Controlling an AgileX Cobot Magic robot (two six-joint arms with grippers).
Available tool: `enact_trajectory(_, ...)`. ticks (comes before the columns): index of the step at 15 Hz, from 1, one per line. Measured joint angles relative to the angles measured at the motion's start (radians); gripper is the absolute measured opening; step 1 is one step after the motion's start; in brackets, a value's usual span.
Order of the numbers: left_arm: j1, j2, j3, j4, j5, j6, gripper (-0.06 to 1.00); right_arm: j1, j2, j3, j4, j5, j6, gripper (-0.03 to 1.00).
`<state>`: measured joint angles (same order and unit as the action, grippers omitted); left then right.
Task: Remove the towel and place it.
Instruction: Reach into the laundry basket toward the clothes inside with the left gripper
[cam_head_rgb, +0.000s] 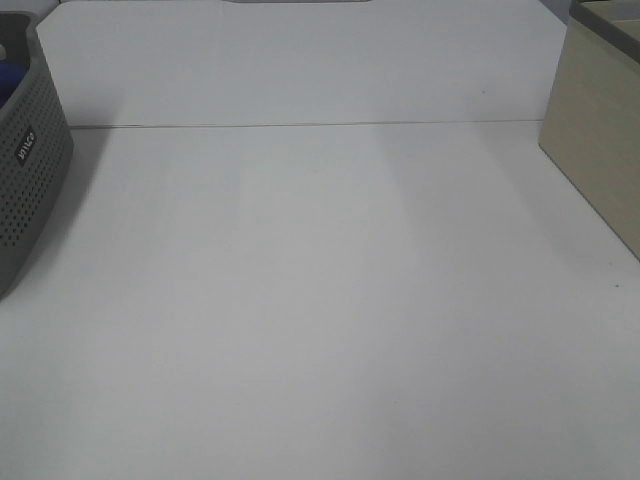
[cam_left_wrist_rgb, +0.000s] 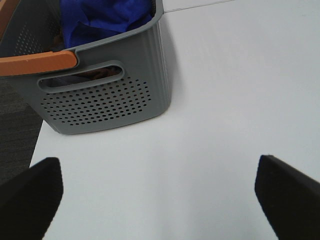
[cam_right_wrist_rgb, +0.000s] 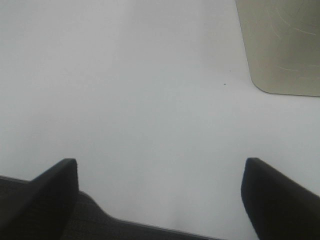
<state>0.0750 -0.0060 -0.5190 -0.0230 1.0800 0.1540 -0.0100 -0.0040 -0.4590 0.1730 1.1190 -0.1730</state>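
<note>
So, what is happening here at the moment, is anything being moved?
Nothing is being handled yet. The blue towel lies crumpled inside the grey basket at the left side of the white table. The left gripper hovers open over the table, facing the basket. The right gripper is open too, near the beige box on the right. Both grippers are empty.

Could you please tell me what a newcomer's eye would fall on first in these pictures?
The vivid blue towel, crumpled inside the grey perforated basket at the left edge of the white table, stands out most. A beige box sits at its right edge.
</note>
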Motion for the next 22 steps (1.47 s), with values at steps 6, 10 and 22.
enact_trajectory(6, 0.0, 0.0, 0.0, 0.0, 0.0, 0.0, 0.99, 0.0, 0.0, 0.0, 0.0, 0.0, 0.0, 0.86)
enact_trajectory(10, 0.0, 0.0, 0.0, 0.0, 0.0, 0.0, 0.99, 0.0, 0.0, 0.0, 0.0, 0.0, 0.0, 0.86)
enact_trajectory(22, 0.0, 0.0, 0.0, 0.0, 0.0, 0.0, 0.99, 0.0, 0.0, 0.0, 0.0, 0.0, 0.0, 0.86)
